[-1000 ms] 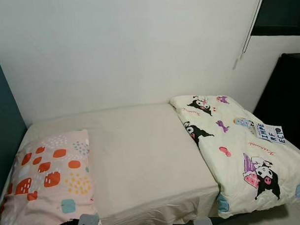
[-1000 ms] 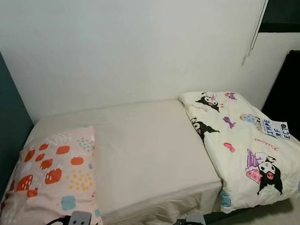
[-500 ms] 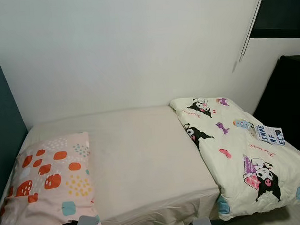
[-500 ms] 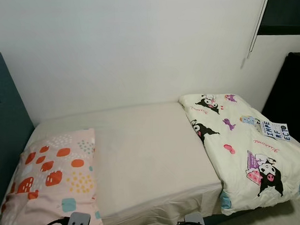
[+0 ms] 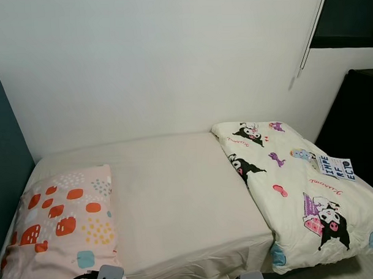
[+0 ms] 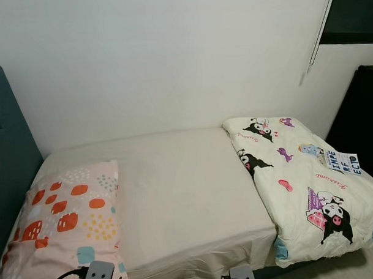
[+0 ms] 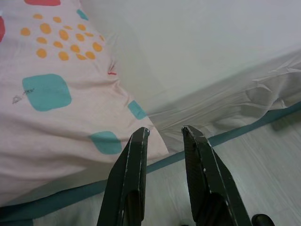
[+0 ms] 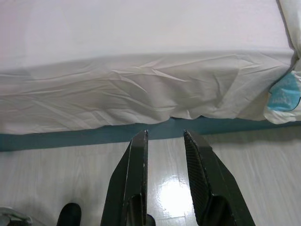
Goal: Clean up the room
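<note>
Left eye view: bed (image 5: 176, 195) made up in a smooth cream fitted sheet, flat across the middle, crumpled only where it drops over the near edge. Pink pillow (image 5: 61, 223) with orange blobs, yellow dots and teal squares lying square at the left end, soft and slightly puffed. Cartoon-print quilt (image 5: 298, 190), cream and thick, folded into a slab at the right end, near corner drooping over the mattress edge. Small printed card (image 5: 336, 167) lying on the quilt's right side. Judged well along: bedding looks arranged, perhaps only the card and the overhanging corner left. Left gripper (image 7: 163, 134) low by the pillow's near corner, fingers a narrow gap apart, holding nothing. Right gripper (image 8: 164, 136) over glossy pale floor (image 8: 235, 188) before the teal bed base (image 8: 70, 139), likewise slightly parted and empty.
</note>
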Controlling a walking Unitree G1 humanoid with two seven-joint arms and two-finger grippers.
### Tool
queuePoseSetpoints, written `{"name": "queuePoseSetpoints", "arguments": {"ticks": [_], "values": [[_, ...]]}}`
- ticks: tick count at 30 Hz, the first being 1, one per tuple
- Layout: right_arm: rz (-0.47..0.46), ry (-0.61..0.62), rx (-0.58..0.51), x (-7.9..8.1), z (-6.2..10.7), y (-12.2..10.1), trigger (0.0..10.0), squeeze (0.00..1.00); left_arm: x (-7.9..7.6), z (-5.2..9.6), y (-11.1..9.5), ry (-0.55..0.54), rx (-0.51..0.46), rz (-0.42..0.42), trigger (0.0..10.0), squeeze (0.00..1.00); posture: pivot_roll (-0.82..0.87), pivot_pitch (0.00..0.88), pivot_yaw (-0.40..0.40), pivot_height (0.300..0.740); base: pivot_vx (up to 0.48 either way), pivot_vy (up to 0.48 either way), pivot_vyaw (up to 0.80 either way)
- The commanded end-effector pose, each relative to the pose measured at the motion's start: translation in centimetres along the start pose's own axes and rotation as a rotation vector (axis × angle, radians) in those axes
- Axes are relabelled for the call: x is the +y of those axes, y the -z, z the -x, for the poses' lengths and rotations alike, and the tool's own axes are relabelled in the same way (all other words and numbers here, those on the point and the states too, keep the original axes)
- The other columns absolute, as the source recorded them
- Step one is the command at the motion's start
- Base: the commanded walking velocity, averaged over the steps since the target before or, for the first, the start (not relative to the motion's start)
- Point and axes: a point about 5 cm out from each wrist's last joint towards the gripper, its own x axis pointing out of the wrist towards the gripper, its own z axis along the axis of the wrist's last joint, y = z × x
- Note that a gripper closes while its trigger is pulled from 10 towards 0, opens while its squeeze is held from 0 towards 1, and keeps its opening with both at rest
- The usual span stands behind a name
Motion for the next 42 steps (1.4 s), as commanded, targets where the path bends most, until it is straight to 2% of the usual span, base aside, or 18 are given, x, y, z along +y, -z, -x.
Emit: {"name": "queuePoseSetpoints", "arguments": {"ticks": [1,2,4,7,8,11,13,16,18,20,22,23,25,27,30,33,37,42], "values": [[-0.026,0.009,-0.024,-0.1,-0.1,-0.3,10.0,0.0,-0.3,-0.1,0.0,-0.017,0.003,0.037,10.0,0.0,0.06,0.0,-0.066,0.74,0.0,0.0,0.0],[-0.036,0.01,-0.028,0.0,-0.2,-0.5,10.0,0.0,-0.4,-0.2,-0.3,-0.001,-0.011,0.001,10.0,0.0,0.06,0.0,-0.067,0.74,0.0,0.0,0.0],[-0.038,0.011,-0.029,0.0,-0.2,-0.5,10.0,0.0,-0.5,-0.2,-0.4,0.008,-0.016,-0.013,10.0,0.0,0.06,0.0,-0.067,0.74,0.0,0.0,0.0],[-0.032,0.014,-0.023,0.0,-0.5,-0.8,10.0,0.0,-0.9,-0.7,-0.9,-0.02,-0.023,0.017,10.0,0.0,0.06,0.0,-0.069,0.74,0.0,0.0,0.0],[-0.012,0.016,-0.015,0.0,-0.9,-1.1,10.0,0.0,-1.2,-1.2,-1.2,0.004,-0.016,0.013,10.0,0.0,0.06,0.0,-0.072,0.74,0.0,0.0,0.0],[-0.003,0.017,-0.013,-0.1,-1.1,-1.3,10.0,0.0,-1.3,-1.3,-1.3,0.022,-0.007,0.005,10.0,0.0,0.06,0.0,-0.073,0.74,0.0,0.0,0.0],[-0.004,0.013,-0.053,-0.1,-1.8,-2.6,10.0,0.0,-1.0,-1.8,-1.7,-0.001,-0.008,0.01,10.0,0.0,0.05,0.0,-0.079,0.74,0.0,0.0,0.0],[-0.062,0.048,-0.066,-0.4,-2.2,-3.2,10.0,0.0,-0.3,-1.9,-1.6,-0.079,0.006,0.037,10.0,0.0,0.04,0.0,-0.076,0.74,0.0,0.0,0.0],[-0.086,0.058,-0.062,-0.5,-2.4,-3.5,10.0,0.0,-1.1,-1.9,-1.6,0.01,0.002,-0.023,10.0,0.0,0.05,0.008,-0.069,0.74,0.0,0.0,0.0],[-0.087,0.043,-0.059,-0.3,-2.5,-3.6,10.0,0.0,-1.5,-1.8,-1.5,0.054,0.006,-0.069,10.0,0.0,0.05,0.008,-0.069,0.74,0.0,0.0,0.0],[-0.086,0.038,-0.059,-0.3,-2.5,-3.6,10.0,0.0,-1.5,-1.8,-1.4,0.054,0.008,-0.075,10.0,0.0,0.05,0.008,-0.069,0.74,0.0,0.0,0.0],[-0.041,0.038,-0.039,-0.2,-2.5,-3.3,10.0,0.0,-1.5,-1.8,-1.4,0.041,0.004,-0.046,10.0,0.0,0.04,0.023,-0.061,0.74,0.0,0.0,0.0],[-0.028,0.039,-0.032,-0.1,-2.5,-3.2,10.0,0.0,-1.5,-1.8,-1.4,0.037,0.004,-0.038,10.0,0.0,0.04,0.023,-0.061,0.74,0.0,0.0,0.0],[-0.036,0.051,-0.007,-0.2,-2.5,-2.9,10.0,0.0,-1.5,-1.7,-1.2,0.056,0.008,-0.065,10.0,0.0,0.04,0.031,-0.061,0.74,0.0,0.0,0.0],[-0.002,0.063,0.019,-0.5,-2.2,-2.4,10.0,0.0,-1.1,-1.7,-0.9,0.046,0.033,-0.075,10.0,0.0,0.04,0.04,-0.055,0.74,0.0,0.0,0.0],[-0.009,0.095,0.043,-1.1,-2.0,-1.9,10.0,0.0,-0.9,-1.7,-0.9,0.03,0.033,-0.079,10.0,0.0,0.04,0.041,-0.052,0.74,0.0,0.0,0.0],[-0.07,0.138,0.043,-1.9,-1.8,-1.7,10.0,0.0,-0.9,-1.7,-0.8,0.024,0.038,-0.077,10.0,0.0,0.04,0.047,-0.054,0.74,0.0,0.0,0.0],[-0.071,0.129,0.046,-2.0,-1.6,-1.5,10.0,0.0,-0.9,-1.7,-0.8,0.016,0.045,-0.018,10.0,0.0,0.03,0.059,-0.059,0.74,0.0,0.0,0.0]]}}
